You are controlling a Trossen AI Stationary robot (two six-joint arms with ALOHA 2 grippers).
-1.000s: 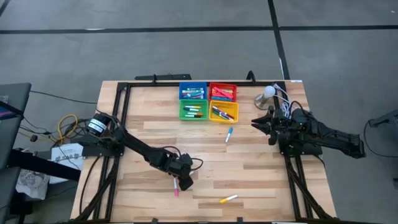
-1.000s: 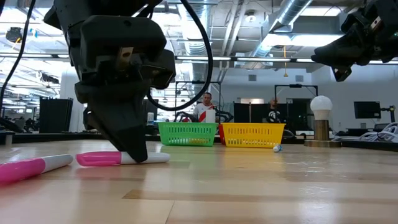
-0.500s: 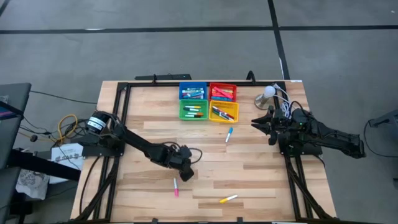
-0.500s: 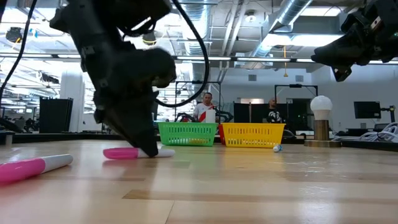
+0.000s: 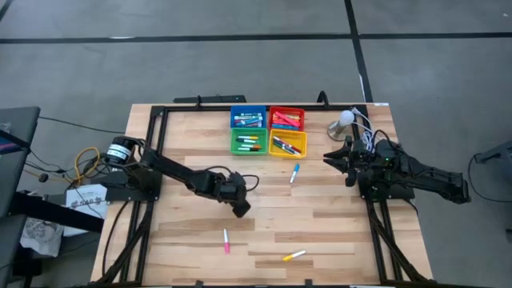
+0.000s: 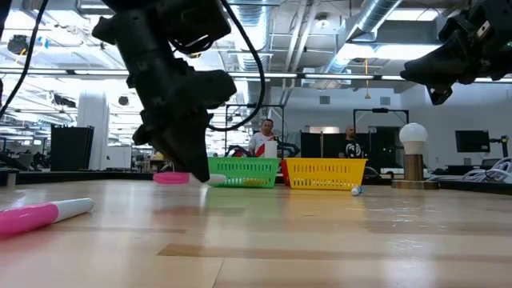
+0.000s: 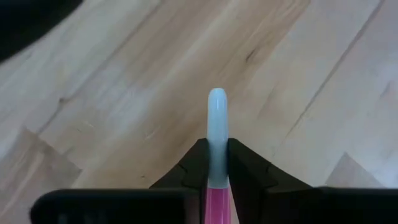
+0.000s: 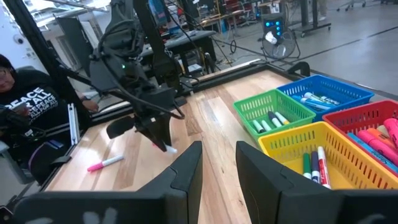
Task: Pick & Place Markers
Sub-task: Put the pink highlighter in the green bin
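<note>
Clamped tight, the left gripper (image 7: 217, 177) has a pink marker (image 6: 182, 178) between its fingers, lifted clear off the wooden table (image 5: 336, 224)!
Right gripper (image 5: 334, 158) hangs by the table's right edge beside the white lamp (image 5: 344, 120), jaws a little apart and holding nothing. Four trays (image 5: 268, 130) at the far side carry more markers. On the bare boards lie a second pink marker (image 5: 226, 241), a yellow marker (image 5: 294, 256) and a blue marker (image 5: 294, 173).
</note>
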